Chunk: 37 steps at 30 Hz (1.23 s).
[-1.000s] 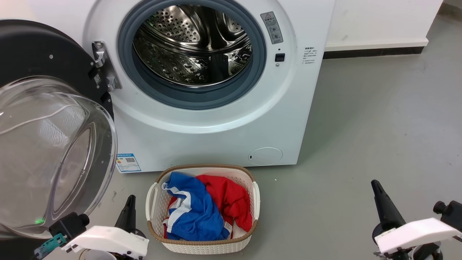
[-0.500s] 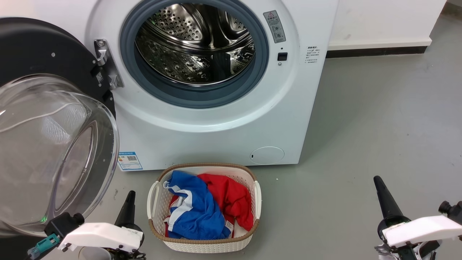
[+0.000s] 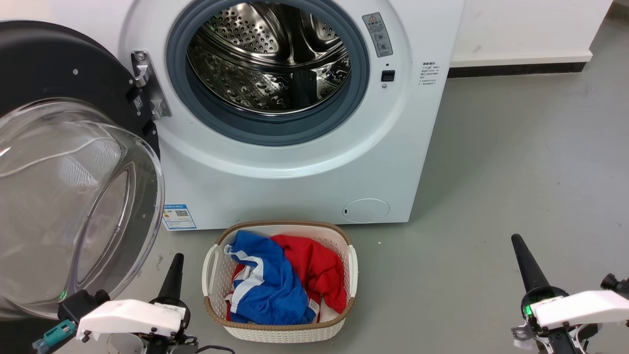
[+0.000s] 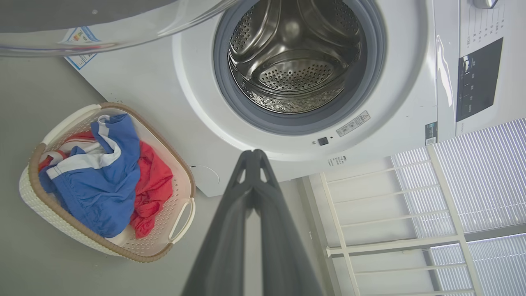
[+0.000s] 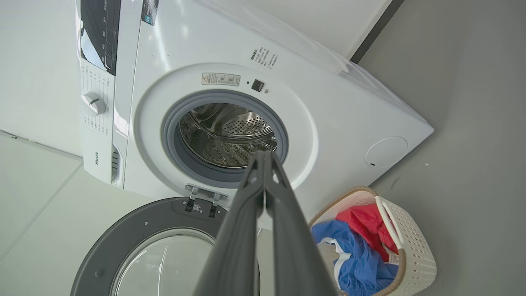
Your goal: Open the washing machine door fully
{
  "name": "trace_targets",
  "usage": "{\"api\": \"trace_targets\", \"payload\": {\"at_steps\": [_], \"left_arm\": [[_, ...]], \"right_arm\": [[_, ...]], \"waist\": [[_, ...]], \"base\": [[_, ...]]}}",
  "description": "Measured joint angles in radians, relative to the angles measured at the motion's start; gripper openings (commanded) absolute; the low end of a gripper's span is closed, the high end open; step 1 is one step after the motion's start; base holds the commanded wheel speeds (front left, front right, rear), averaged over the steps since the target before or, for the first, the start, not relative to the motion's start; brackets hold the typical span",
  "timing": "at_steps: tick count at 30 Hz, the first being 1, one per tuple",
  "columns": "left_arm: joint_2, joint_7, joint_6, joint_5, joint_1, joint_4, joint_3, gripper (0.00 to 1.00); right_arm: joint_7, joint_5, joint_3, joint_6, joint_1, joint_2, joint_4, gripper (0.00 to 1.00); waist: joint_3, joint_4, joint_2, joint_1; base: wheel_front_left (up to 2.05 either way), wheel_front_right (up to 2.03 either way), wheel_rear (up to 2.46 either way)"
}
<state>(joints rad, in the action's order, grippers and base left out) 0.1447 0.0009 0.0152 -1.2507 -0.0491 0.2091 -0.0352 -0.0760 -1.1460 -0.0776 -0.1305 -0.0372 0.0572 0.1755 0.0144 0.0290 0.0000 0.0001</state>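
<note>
The washing machine door (image 3: 73, 172) stands swung wide on the machine's left side, hanging from its metal hinge (image 3: 147, 86) and well clear of the opening, so the job looks done or very nearly so; if any swing is left, I'd nudge with the left gripper (image 3: 176, 268), which sits low just beside the door's lower edge; a push on the black rim far from the hinge would follow the arc best, easing off once the hinge meets its stop; the bulging glass looks slick and curved, a poor place for a narrow fingertip to press; the left jaws are pressed together at the tips with nothing between them, and the right gripper (image 3: 520, 250), well apart over the bare grey floor (image 3: 491, 172), is closed and empty likewise; the door is a glossy black ring around a clear domed bowl; behind it the steel drum (image 3: 268, 59) gleams, punched with holes, inside a matt grey rubber ring (image 3: 275, 132); a woven white basket (image 3: 282, 329) with soft blue and red clothes (image 3: 265, 290) sits near the front, worth avoiding.
</note>
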Motion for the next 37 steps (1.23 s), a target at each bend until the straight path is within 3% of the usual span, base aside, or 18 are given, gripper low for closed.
{"api": "trace_targets", "payload": {"at_steps": [37], "left_arm": [[-0.062, 0.074, 0.082, -0.257, -0.037, 0.025, 0.099, 0.0]], "right_arm": [[-0.027, -0.323, -0.026, 0.0, -0.046, -0.004, 0.049, 0.0]], "waist": [[-0.011, -0.019, 0.0, 0.0]], "base": [[0.0, 0.0, 0.0]]}}
